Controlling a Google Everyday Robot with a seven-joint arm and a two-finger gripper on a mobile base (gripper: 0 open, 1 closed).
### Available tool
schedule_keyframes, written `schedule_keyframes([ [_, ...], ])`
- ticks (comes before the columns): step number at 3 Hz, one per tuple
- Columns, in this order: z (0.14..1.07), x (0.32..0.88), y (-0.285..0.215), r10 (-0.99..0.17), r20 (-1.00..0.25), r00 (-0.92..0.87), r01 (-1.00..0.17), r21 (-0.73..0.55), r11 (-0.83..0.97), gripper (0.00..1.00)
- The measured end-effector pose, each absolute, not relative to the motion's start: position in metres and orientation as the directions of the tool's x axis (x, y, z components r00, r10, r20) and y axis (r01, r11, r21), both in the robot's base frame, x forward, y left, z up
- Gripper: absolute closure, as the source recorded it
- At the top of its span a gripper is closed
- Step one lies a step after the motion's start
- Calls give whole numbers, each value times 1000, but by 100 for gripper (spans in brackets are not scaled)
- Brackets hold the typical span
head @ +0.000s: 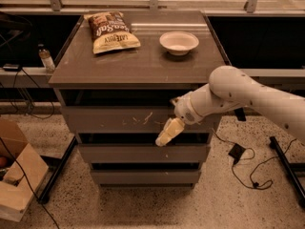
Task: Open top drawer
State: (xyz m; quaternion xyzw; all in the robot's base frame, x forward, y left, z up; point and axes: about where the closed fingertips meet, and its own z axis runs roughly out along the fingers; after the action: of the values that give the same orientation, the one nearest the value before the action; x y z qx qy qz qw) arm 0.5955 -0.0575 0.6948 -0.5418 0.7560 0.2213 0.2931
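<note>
The top drawer (114,119) is the wide grey-brown front just under the cabinet top, with pale squiggly scratches on its face. It looks closed, flush with the two shorter fronts below it. My gripper (167,133) hangs from the white arm (238,97) that reaches in from the right. Its pale fingers point down and to the left, in front of the drawer's lower right part, by the gap above the middle drawer (143,152).
On the cabinet top (143,63) lie a chip bag (111,31) at back left and a white bowl (178,42) at back right. A cardboard box (16,175) stands on the floor at left. Cables (248,168) lie on the floor at right. A small bottle (45,57) stands on the left ledge.
</note>
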Motion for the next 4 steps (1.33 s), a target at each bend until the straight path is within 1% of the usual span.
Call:
schedule_keyframes([
  [1, 676, 615, -52, -679, -685, -263, -948, 53, 314, 18],
  [2, 674, 608, -50, -696, -670, -259, -954, 66, 291, 41],
  [4, 683, 613, -51, -696, -670, -259, -954, 66, 291, 88],
])
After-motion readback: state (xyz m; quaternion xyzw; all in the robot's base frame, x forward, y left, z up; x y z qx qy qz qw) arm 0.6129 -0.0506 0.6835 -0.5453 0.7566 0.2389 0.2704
